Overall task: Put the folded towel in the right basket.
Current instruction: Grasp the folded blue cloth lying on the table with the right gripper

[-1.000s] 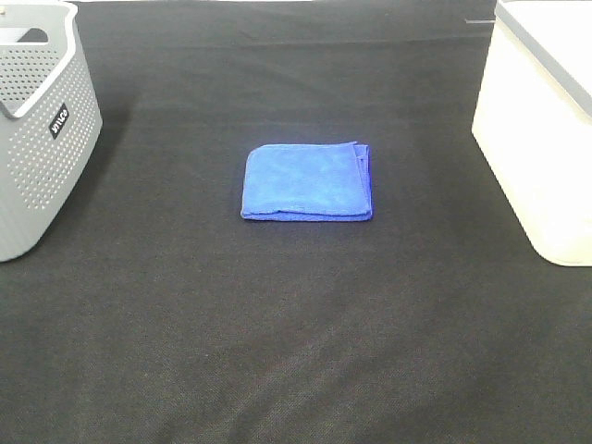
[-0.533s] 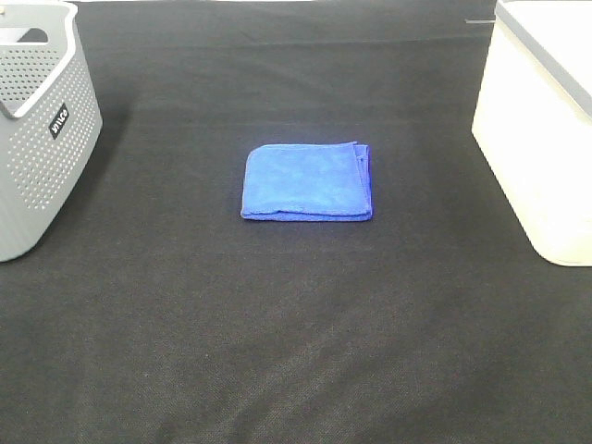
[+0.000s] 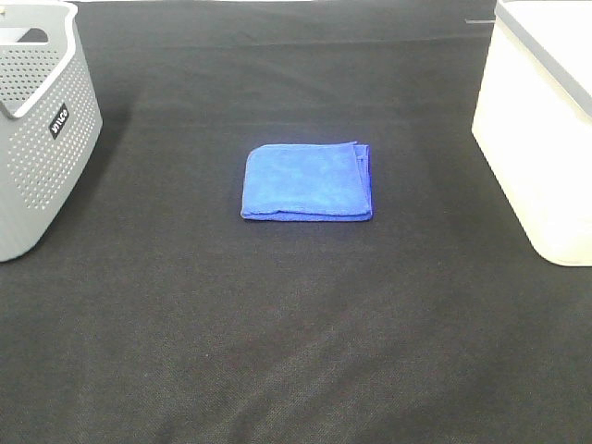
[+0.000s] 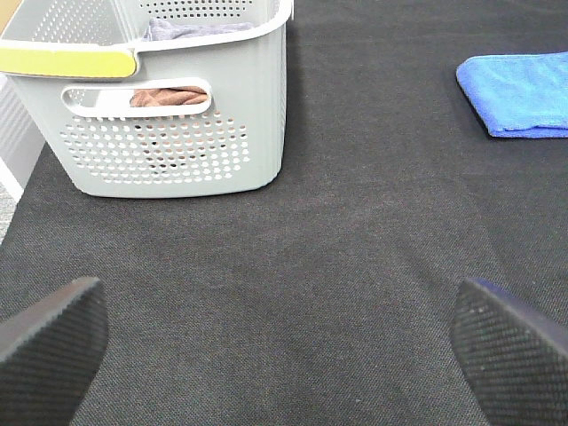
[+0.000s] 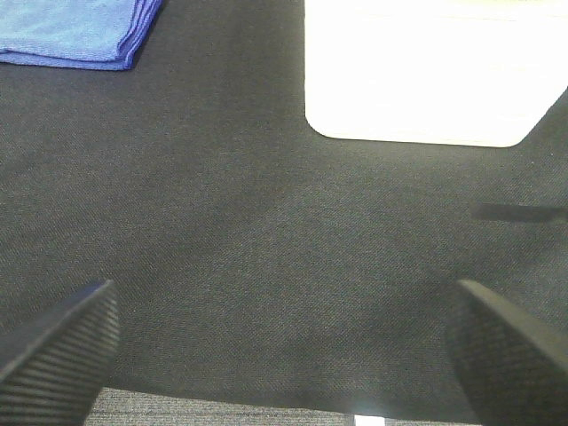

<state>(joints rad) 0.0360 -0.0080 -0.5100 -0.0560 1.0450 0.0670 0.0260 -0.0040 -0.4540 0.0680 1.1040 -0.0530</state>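
Note:
The folded blue towel [image 3: 307,181] lies flat on the black cloth in the middle of the table. It also shows in the left wrist view [image 4: 519,92] and the right wrist view [image 5: 75,29]. The right basket [image 3: 546,120] is white and stands at the right edge; its wall shows in the right wrist view [image 5: 426,71]. My left gripper [image 4: 275,342] is open and empty, low over bare cloth. My right gripper [image 5: 280,346] is open and empty, over bare cloth near the front edge. Neither gripper shows in the exterior high view.
A grey perforated basket [image 3: 42,129] stands at the left edge; in the left wrist view [image 4: 169,106] it holds some cloth. The black cloth [image 3: 296,324] covers the table.

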